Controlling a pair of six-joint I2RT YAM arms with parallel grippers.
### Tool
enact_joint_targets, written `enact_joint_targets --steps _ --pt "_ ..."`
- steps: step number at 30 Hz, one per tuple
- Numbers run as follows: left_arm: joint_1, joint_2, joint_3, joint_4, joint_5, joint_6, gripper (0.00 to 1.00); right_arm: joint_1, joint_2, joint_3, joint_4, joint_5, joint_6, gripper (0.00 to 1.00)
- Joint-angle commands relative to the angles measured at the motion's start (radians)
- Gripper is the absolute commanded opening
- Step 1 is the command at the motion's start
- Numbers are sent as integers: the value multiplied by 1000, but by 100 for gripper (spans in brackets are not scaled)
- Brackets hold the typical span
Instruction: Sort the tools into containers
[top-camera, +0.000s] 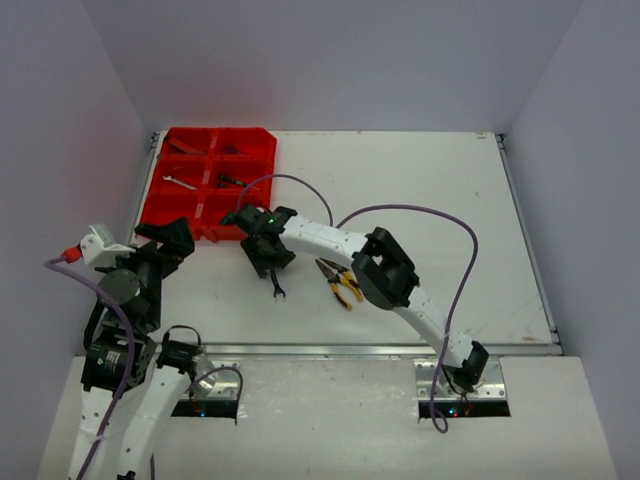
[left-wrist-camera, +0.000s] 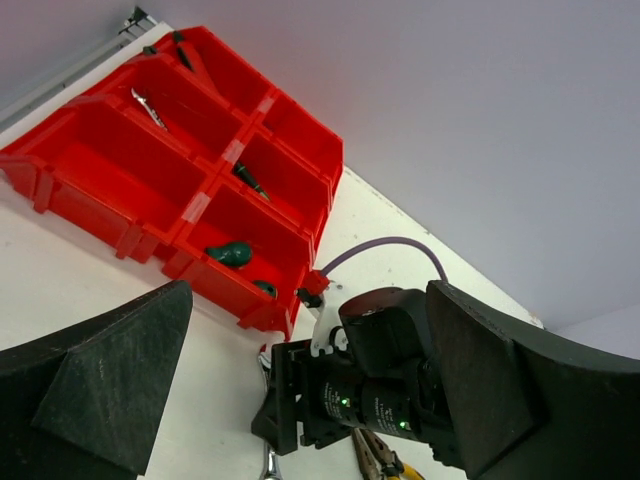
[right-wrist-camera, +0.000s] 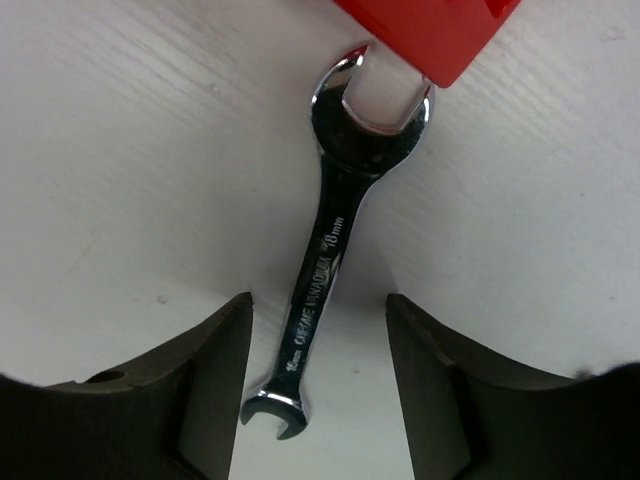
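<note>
A silver wrench (right-wrist-camera: 325, 260) lies flat on the white table, its larger open end touching the near right corner of the red tray (right-wrist-camera: 440, 40). My right gripper (right-wrist-camera: 318, 310) is open just above the wrench, one finger on each side of its shank. In the top view the right gripper (top-camera: 268, 262) covers most of the wrench (top-camera: 279, 292). Yellow-black pliers (top-camera: 340, 280) lie to the right. The red tray (top-camera: 258, 160) holds a small wrench (top-camera: 180, 183), a screwdriver (top-camera: 232, 181) and a green-handled tool (left-wrist-camera: 230, 254). My left gripper (top-camera: 172, 240) is open and empty, raised near the tray's near left corner.
The table's left rail (top-camera: 128, 240) runs beside the left arm. The right arm's purple cable (top-camera: 420, 215) loops over the table behind the pliers. Grey walls close in the table on three sides.
</note>
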Motion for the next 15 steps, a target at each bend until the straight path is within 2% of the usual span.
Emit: enact_joint_targets --steps 1,6,10,11,13,14,15 --pt "-12 -19 1 18 4 27 100 4 35 -18 -62 50 39 55" --pt "-18 -26 1 15 -3 37 100 4 108 18 -98 78 63 42" --pt "-23 -29 2 15 -9 40 100 3 139 26 -112 67 60 36" --pt "-24 -30 2 15 -9 41 100 2 150 33 -123 60 55 31" --pt "-26 -33 2 15 -9 42 100 0 173 40 -143 49 45 9" --pt "-26 -33 2 14 -9 43 100 0 174 40 -147 49 45 1" --pt "-28 -33 2 12 -9 43 100 0 171 23 -148 56 39 0"
